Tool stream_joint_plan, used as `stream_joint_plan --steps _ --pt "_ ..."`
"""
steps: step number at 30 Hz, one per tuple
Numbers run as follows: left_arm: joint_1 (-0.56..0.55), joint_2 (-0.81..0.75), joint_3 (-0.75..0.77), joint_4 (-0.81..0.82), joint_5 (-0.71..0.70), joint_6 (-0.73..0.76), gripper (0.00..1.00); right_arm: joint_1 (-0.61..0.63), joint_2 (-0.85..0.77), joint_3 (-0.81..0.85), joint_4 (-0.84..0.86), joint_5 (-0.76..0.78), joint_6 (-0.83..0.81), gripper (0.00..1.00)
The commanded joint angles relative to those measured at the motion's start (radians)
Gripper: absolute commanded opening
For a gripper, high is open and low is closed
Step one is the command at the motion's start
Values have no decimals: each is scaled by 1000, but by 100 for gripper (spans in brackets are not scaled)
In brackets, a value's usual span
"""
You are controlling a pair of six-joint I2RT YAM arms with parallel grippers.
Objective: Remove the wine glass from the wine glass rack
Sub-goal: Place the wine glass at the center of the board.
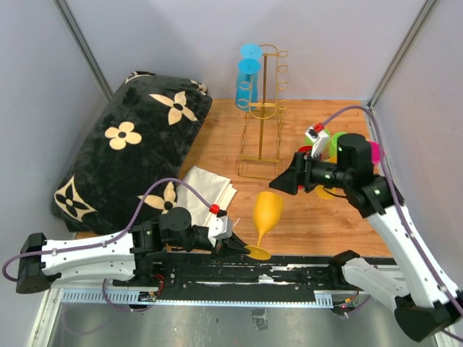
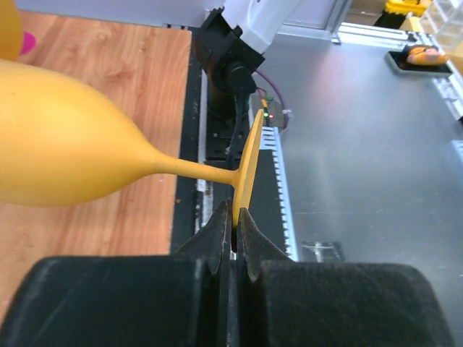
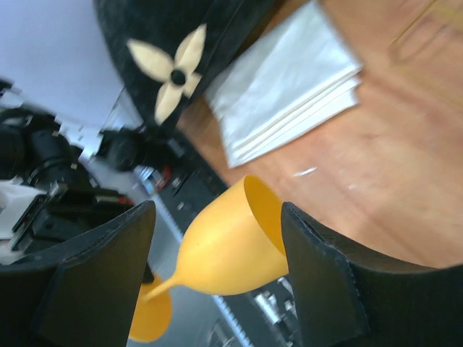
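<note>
A yellow wine glass (image 1: 268, 210) leans over the near edge of the wooden table, bowl up and foot low. My left gripper (image 1: 233, 248) is shut on the rim of its foot; in the left wrist view the left gripper (image 2: 235, 217) pinches the thin disc, with the wine glass's bowl (image 2: 65, 152) out to the left. My right gripper (image 1: 278, 184) stands open just beyond the bowl. In the right wrist view the right gripper (image 3: 217, 208) has its fingers either side of the wine glass (image 3: 231, 246), apart from it. The gold wine glass rack (image 1: 262, 108) stands at the back with two blue wine glasses (image 1: 247, 79) hanging on it.
A black flowered pillow (image 1: 130, 144) fills the left side of the table. A folded white cloth (image 1: 206, 189) lies beside it, near the yellow glass. Green (image 1: 337, 144) and pink (image 1: 374, 152) glasses sit behind the right arm. Grey walls close in the table.
</note>
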Motion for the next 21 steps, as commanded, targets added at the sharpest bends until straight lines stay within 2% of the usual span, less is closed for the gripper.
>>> stream_joint_plan --steps 1,7,10,12,16,18,19,20,21 --pt "-5 -45 -10 26 0 222 1 -8 86 -35 7 -370 47 70" --pt "-5 -56 9 -15 55 312 0 -1 120 -31 -58 -443 -42 68" --pt "-5 -52 25 -42 52 325 1 -1 126 -34 -46 -509 -47 64" --pt "-5 -51 35 -66 16 341 1 -1 135 -33 -51 -553 -58 60" --pt "-6 -41 52 -119 -157 372 0 0 151 -30 -102 -638 -122 52" --pt "-5 -42 54 -126 -184 410 1 0 158 -27 -132 -679 -152 45" --pt "-5 -45 53 -120 -191 426 1 2 160 -26 -138 -700 -158 36" --pt "-5 -48 52 -114 -200 437 1 2 160 -25 -141 -706 -162 31" --pt "-5 -52 50 -106 -209 443 1 2 158 -22 -142 -701 -163 22"
